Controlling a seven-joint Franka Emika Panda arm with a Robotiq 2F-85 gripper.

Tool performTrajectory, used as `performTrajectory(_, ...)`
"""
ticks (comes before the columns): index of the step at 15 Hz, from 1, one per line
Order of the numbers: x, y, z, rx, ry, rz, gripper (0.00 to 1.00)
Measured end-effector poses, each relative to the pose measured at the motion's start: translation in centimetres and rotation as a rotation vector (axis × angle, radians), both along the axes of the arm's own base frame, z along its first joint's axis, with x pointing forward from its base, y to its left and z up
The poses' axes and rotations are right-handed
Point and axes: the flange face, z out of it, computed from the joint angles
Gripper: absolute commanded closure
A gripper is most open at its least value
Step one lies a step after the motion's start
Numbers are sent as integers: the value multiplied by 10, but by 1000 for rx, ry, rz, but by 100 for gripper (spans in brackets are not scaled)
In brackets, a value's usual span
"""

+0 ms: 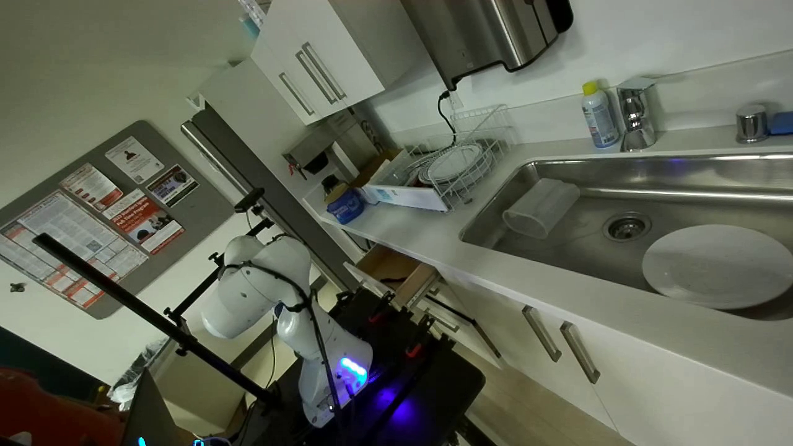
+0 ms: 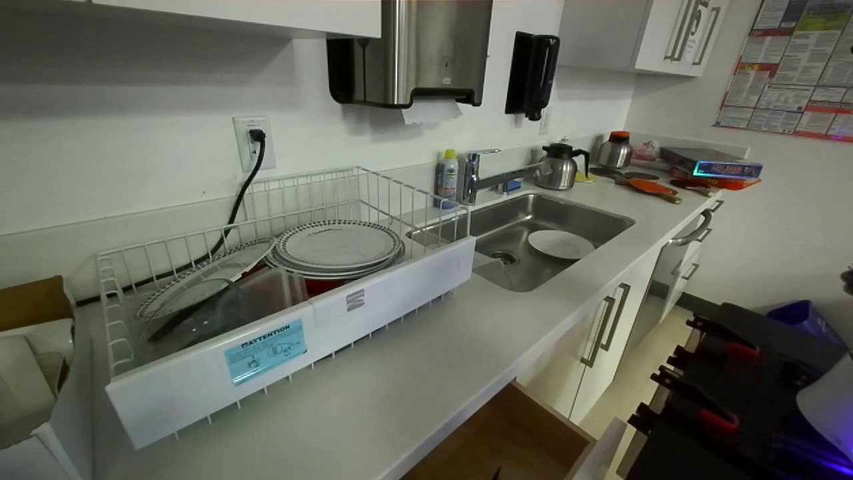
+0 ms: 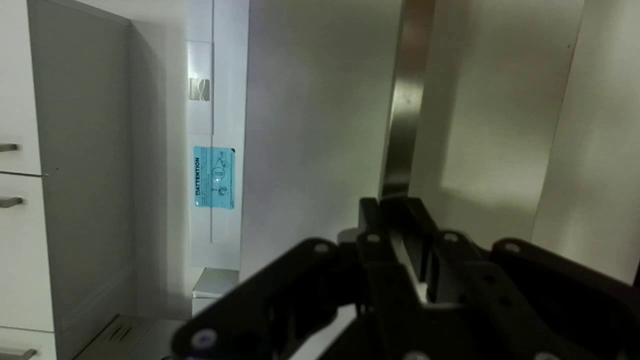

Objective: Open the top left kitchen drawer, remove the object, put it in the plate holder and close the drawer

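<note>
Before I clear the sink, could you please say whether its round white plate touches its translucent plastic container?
Apart: an exterior view shows bare sink floor and the round metal drain between the plate and the container.

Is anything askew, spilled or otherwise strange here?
Yes: a clear plastic tub appears tipped on its side in the rectangular steel sink; such containers usually stand upright. The shallow white-fronted drawer is open, but that suits the task.

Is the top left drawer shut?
No: the drawer stands pulled out from under the counter, its wood-toned inside showing in both exterior views.
</note>
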Motion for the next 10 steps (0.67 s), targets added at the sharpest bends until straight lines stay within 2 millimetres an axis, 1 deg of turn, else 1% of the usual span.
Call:
performTrajectory(1,-3,0,0,0,1,1,96)
performTrajectory(3,-8,0,0,-1,2,4,57)
performTrajectory(5,-11,-2,0,-7,8,-1,44)
performTrajectory(7,-19,-3,-1,-16,19,1,29)
performTrajectory(10,-38,3,3,-21,65,23,5)
